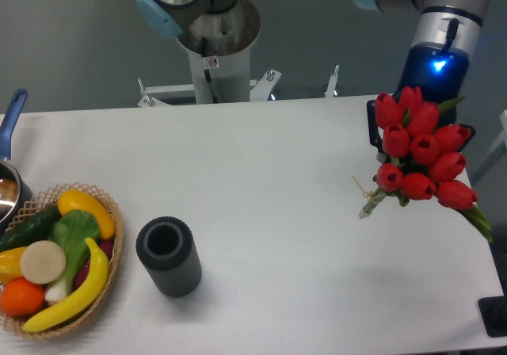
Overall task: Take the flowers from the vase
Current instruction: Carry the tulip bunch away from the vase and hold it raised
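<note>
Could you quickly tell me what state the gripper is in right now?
Gripper: closed on the flowers, held in the air, far from the vase.

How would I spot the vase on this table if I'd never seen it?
Start at the wicker basket of fruit and vegetables at the white table's front left corner. Just right of it stands the vase, apart from the basket. It is a small, dark grey, ribbed cylinder with an empty round mouth, the only dull thing beside that colourful produce.

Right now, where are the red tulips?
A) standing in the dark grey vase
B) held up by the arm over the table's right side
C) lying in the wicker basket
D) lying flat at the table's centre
B: the flowers hang at the gripper over the right side, and the vase stands empty near the basket.
</note>
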Controlling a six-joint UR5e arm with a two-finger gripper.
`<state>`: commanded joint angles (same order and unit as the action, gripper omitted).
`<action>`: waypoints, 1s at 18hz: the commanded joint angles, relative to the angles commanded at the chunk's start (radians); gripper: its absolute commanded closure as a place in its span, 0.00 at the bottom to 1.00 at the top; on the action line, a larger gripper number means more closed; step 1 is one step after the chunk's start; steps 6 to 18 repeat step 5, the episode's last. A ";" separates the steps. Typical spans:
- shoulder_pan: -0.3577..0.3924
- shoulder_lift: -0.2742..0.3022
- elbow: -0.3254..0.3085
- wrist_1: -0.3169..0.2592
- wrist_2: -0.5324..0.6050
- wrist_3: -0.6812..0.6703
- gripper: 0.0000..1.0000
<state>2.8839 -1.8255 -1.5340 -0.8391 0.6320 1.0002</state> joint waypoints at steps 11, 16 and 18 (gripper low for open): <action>-0.002 -0.002 0.003 0.002 0.000 0.000 0.56; -0.002 -0.002 0.003 0.002 0.000 0.000 0.56; -0.002 -0.002 0.003 0.002 0.000 0.000 0.56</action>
